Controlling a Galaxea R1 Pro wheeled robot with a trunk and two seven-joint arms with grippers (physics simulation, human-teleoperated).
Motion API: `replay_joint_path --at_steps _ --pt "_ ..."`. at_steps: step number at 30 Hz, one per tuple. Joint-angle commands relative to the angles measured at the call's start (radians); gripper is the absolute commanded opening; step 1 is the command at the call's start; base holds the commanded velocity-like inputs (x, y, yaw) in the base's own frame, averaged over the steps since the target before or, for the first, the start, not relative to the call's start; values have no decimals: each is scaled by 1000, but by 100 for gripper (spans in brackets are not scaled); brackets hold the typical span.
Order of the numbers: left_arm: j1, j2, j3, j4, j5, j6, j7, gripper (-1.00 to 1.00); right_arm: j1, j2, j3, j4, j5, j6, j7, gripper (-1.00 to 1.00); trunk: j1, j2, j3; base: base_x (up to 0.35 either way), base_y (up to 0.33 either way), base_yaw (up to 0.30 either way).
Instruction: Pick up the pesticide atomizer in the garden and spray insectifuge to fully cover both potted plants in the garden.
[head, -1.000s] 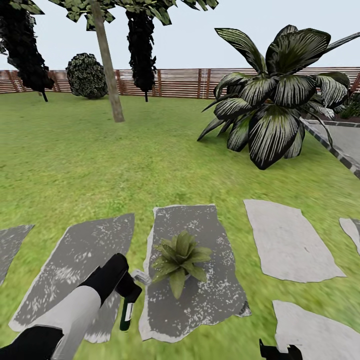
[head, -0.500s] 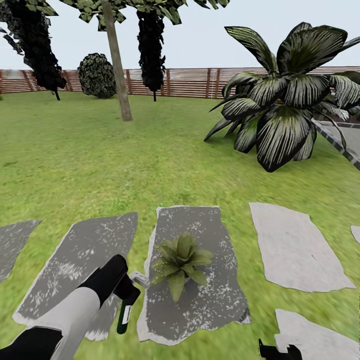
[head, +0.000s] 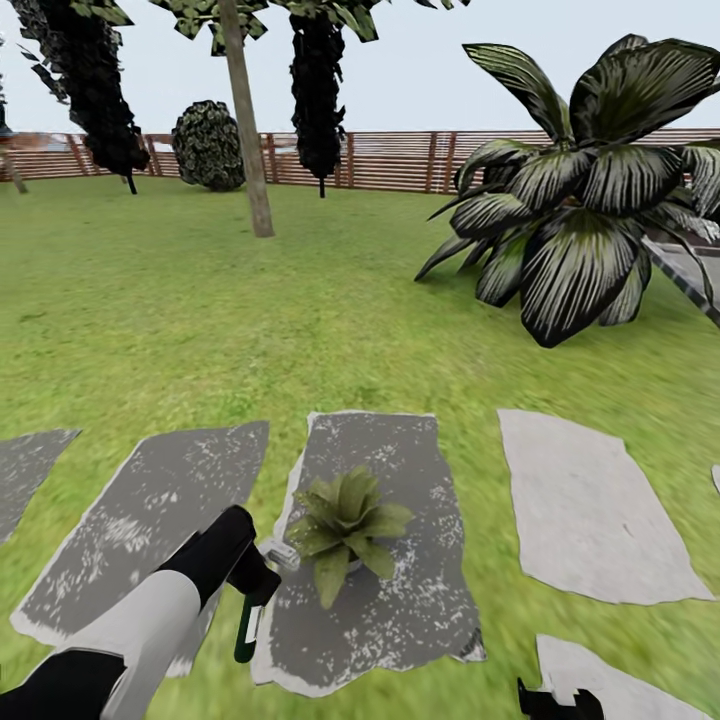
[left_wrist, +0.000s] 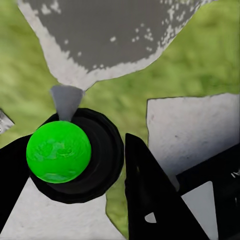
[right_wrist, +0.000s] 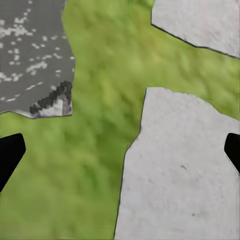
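A potted plant (head: 343, 520), a low rosette of pointed green leaves, stands on a dark grey paving slab (head: 400, 450). Just left of it my left gripper (head: 255, 588) is shut on the pesticide atomizer (head: 246, 628), a slim dark bottle with a white label that hangs down over the slab's edge. In the left wrist view the atomizer (left_wrist: 58, 151) appears end-on as a green disc in a dark ring, with a black finger (left_wrist: 145, 195) on each side of it. My right gripper (head: 560, 702) is low at the right, and in its own view the right gripper (right_wrist: 120, 152) stands open over grass and pale stone.
A big dark striped-leaf shrub (head: 580, 200) stands far right. More paving slabs (head: 590, 500) lie left and right in the lawn (head: 200, 320). A tree trunk (head: 250, 130), dark trees and a brown slatted fence (head: 400, 160) line the back.
The whole picture has shifted, with the trees and shrub sliding right, so the camera moved. My left gripper keeps its hold on the atomizer beside the plant.
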Motion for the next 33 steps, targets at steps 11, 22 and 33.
replay_joint_path --at_steps 11,22,33 --pt "-8 4 -53 -5 -29 34 -28 -100 0 0 4 0 -3 -3 -2 100 0 0 -1 139 -59 116" --pt "-63 3 -174 -2 -127 35 -254 -100 0 0 4 0 -3 -3 -3 100 0 0 -1 1 0 102" --pt "-61 -4 -176 -4 -131 34 -255 -100 0 0 5 0 -3 -3 -3 100 0 0 -1 13 -230 94"
